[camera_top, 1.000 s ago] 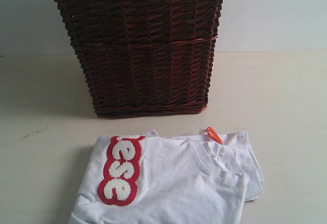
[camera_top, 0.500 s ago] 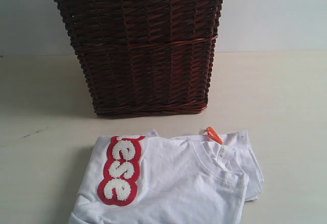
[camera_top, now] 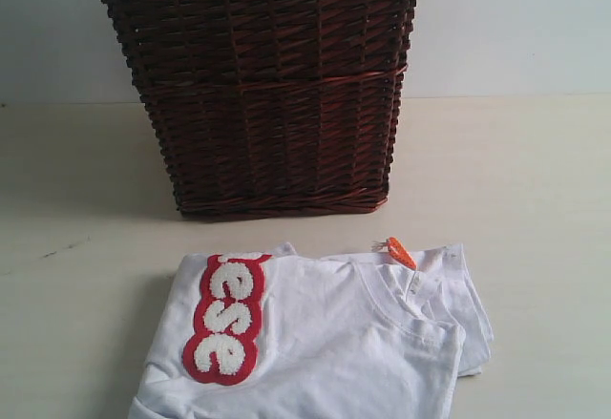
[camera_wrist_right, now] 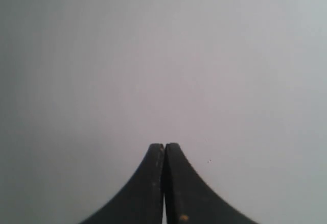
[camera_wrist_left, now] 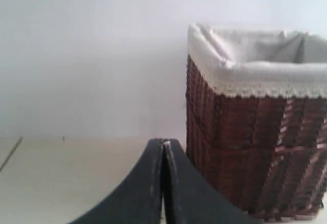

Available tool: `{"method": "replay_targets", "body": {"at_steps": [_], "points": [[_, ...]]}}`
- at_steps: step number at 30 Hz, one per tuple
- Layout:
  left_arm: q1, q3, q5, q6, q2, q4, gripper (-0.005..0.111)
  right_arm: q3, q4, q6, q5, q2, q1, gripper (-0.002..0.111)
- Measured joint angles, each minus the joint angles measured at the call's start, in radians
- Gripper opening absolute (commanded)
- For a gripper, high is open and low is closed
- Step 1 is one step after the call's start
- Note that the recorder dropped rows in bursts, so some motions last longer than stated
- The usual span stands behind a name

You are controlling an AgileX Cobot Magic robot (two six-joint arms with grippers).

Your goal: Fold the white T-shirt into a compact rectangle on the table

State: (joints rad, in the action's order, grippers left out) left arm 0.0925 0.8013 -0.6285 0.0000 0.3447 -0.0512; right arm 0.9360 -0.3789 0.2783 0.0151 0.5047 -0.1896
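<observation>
The T-shirt (camera_top: 325, 343) lies on the surface (camera_top: 535, 199) at 6 o'clock from the basket (camera_top: 263, 104), already folded into a rough rectangle, so the job looks nearly done. A layer pokes out at its 3 o'clock edge and may want squaring. Left claw (camera_wrist_left: 163, 143) and right claw (camera_wrist_right: 164, 145) are both pressed together, empty

Of the left hand (camera_wrist_left: 163, 143), two matte black fingers (camera_wrist_left: 145, 188) are seen, broad at the base and curved inward to narrow, rounded tips, where a small pale glint is noted. A thin light seam is shown between them. The right hand (camera_wrist_right: 164, 145) is shaped and coloured alike. A tiny yellowish speck (camera_wrist_right: 182, 217) is borne on one finger, well away from the tips.
</observation>
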Motion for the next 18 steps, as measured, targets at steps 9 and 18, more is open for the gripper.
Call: {"method": "replay_targets", "body": {"at_steps": [9,18], "points": [[-0.079,-0.246,0.363,0.018,-0.2,-0.012,0.0,0.0,0.0,0.0,0.0,0.0,0.0,0.0],[-0.162,-0.497,0.435,0.0,-0.335,-0.043,0.0,0.0,0.0,0.0,0.0,0.0,0.0,0.0]]}}
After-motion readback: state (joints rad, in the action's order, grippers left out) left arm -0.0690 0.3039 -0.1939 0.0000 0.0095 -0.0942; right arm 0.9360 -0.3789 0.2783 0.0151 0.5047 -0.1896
